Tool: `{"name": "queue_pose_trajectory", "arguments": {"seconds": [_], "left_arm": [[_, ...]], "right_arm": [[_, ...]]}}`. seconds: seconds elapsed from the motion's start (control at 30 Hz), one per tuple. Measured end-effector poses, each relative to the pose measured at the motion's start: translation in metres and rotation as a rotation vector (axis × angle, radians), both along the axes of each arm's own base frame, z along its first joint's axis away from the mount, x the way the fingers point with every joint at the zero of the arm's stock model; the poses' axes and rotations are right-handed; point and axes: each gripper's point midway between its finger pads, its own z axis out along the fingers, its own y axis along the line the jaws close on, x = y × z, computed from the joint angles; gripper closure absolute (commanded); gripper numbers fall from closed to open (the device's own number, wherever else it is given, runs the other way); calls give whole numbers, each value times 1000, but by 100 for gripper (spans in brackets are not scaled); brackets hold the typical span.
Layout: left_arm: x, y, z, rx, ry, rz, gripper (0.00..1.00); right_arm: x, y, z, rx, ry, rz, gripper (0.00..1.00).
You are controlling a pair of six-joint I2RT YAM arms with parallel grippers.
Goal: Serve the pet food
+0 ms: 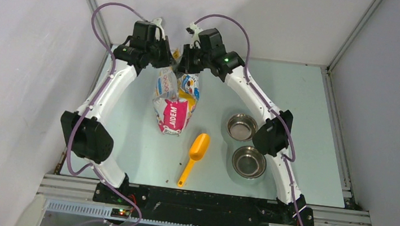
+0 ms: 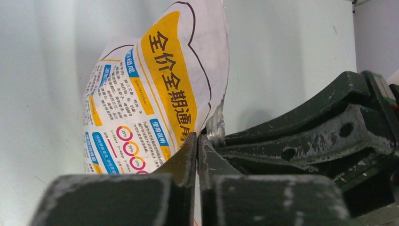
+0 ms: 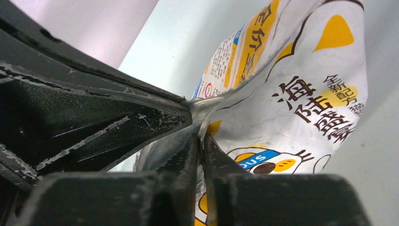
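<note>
A white, yellow and pink printed bag [image 1: 176,103] stands upright at the back middle of the table. Both grippers meet at its top edge. My left gripper [image 1: 165,58] is shut on the left side of the rim; in the left wrist view the jaws [image 2: 198,141] pinch a thin strip of the bag [image 2: 150,89]. My right gripper [image 1: 185,60] is shut on the right side of the rim [image 3: 200,137], with the bag's cartoon face [image 3: 301,108] bulging just beyond. The pet food is hidden from every view.
A yellow scoop [image 1: 196,153] lies in front of the bag, handle toward me. Two steel bowls [image 1: 241,127] [image 1: 249,162] sit to the right, beside the right arm's elbow [image 1: 272,134]. Small brown specks [image 1: 181,162] dot the table by the scoop.
</note>
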Motion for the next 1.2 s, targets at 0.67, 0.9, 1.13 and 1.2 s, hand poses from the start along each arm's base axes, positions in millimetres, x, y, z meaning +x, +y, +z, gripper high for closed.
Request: {"name": "queue_pose_trajectory", "arguments": {"seconds": [0.67, 0.9, 1.13, 1.2], "left_arm": [[-10, -11, -12, 174, -2, -70, 100], [-9, 5, 16, 273, -54, -47, 100], [-13, 22, 26, 368, -78, -34, 89], [-13, 22, 26, 368, -77, -38, 67]], "right_arm": [[3, -16, 4, -67, -21, -74, 100], [16, -53, 26, -165, -99, -265, 100], [27, -78, 29, -229, -131, -386, 95], [26, -77, 29, -225, -130, -380, 83]]}}
